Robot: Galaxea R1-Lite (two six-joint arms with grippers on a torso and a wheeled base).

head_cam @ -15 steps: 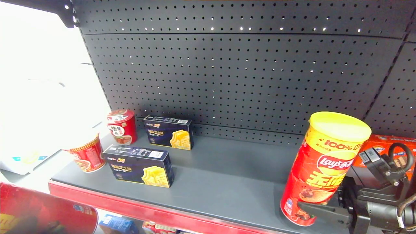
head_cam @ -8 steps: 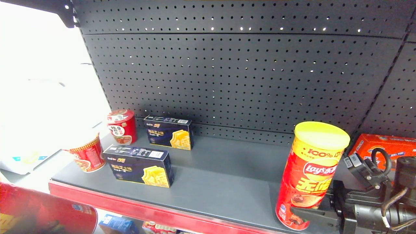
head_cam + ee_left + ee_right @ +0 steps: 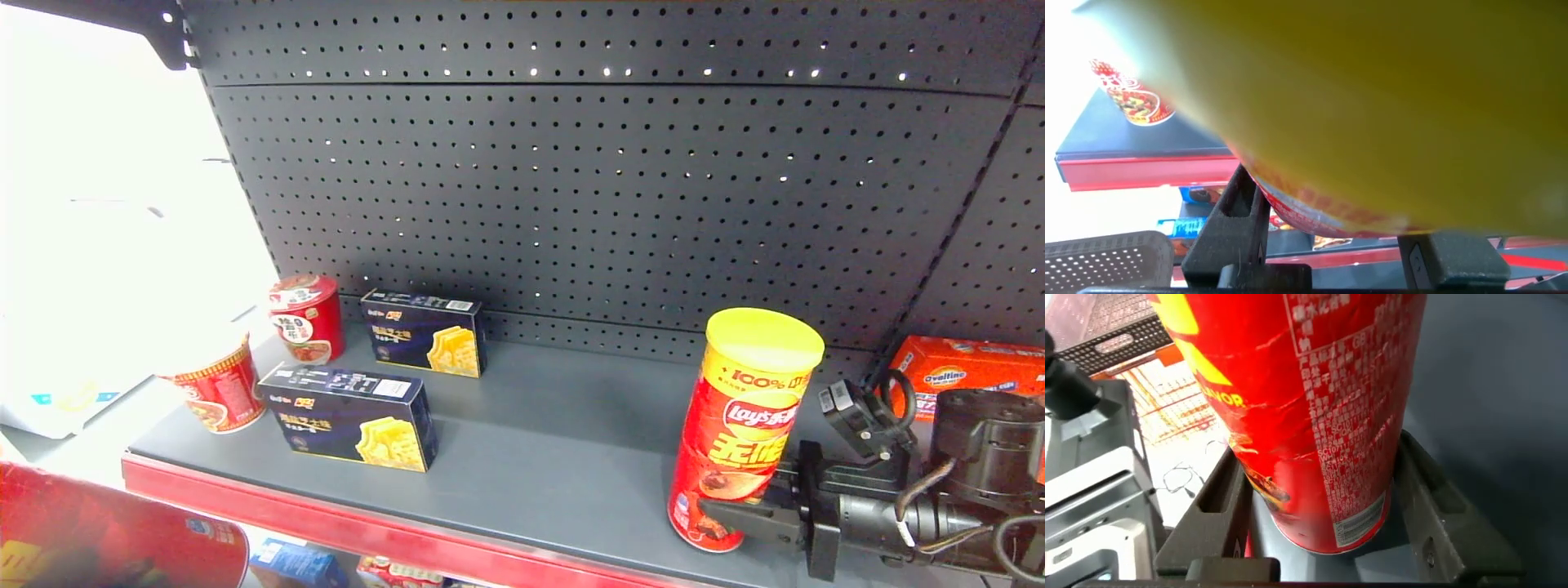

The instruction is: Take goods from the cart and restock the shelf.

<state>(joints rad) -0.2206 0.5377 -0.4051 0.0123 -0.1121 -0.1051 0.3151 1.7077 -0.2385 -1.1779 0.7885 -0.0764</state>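
A tall red chip can [image 3: 739, 433] with a yellow lid stands upright near the front right of the dark grey shelf [image 3: 555, 441]. My right gripper [image 3: 729, 500] is shut on its lower part. In the right wrist view the can [image 3: 1323, 416] sits between the two fingers [image 3: 1212, 502] of that gripper [image 3: 1323, 518]. I cannot tell whether its base touches the shelf. A second red can [image 3: 114, 535] lies tilted at the bottom left, below the shelf's front edge. In the left wrist view its yellow lid [image 3: 1372, 98] looms close, and my left gripper [image 3: 1331, 241] is shut on it.
Two red noodle cups [image 3: 306, 318] [image 3: 216, 392] and two dark blue boxes [image 3: 424, 331] [image 3: 351, 415] occupy the shelf's left end. An orange box [image 3: 959, 371] lies at the far right. Perforated back panel [image 3: 571, 188] behind, red front lip [image 3: 367, 523], more goods below. A wire basket [image 3: 1102, 261] appears in the left wrist view.
My right gripper has carried the chip can leftward and lower over the shelf, farther from the orange box. The left arm and its can have barely moved.
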